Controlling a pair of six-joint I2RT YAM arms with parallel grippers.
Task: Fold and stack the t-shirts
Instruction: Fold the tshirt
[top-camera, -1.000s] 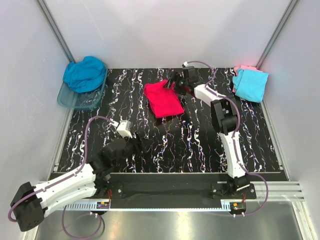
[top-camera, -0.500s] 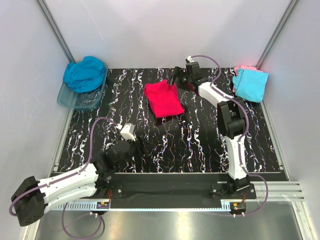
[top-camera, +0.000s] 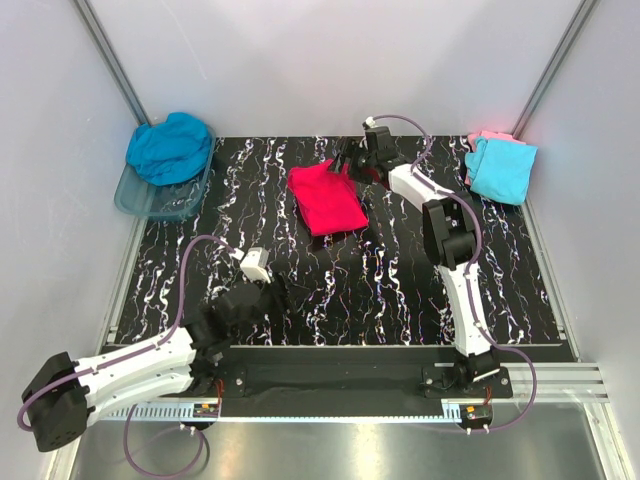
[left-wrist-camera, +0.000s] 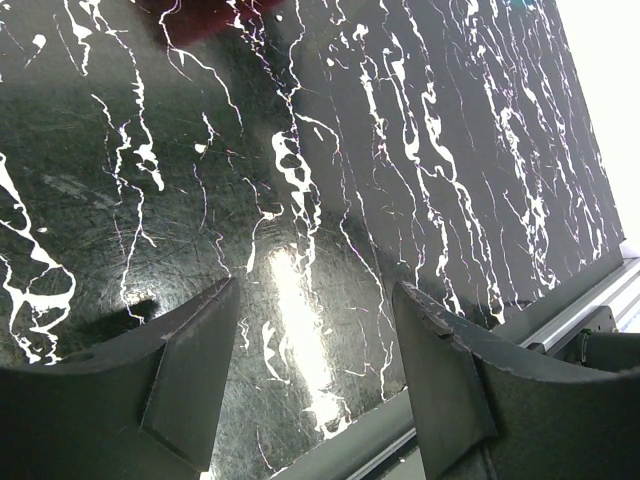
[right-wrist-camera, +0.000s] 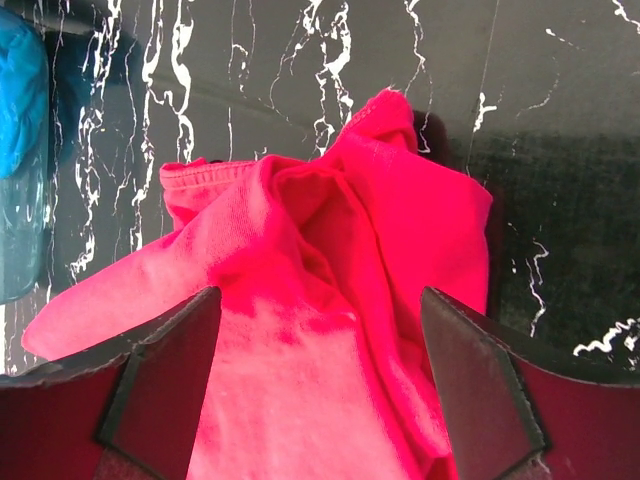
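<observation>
We are counting four t-shirts, a pink-red one mid-table, a teal-blue one in the tub, a light cyan one overlapping a pale pink one, and two sets of jaws, both spread, left jaws empty, right jaws straddling the pink-red one.

pink-red t-shirt: soft matt cloth | table: glossy black marbled | tub: clear plastic

Bench centre and near middle are unobstructed: a lane is offered from the centre to 6 o'clock. 12 o'clock is blocked by the pink-red shirt, with the right pincer spread above its far edge. The 10 o'clock corner is taken by the tub heaped with the teal-blue shirt, and the 2 o'clock corner by the light cyan shirt on the pale pink shirt. The 4 o'clock side is crossed by the right arm.
</observation>
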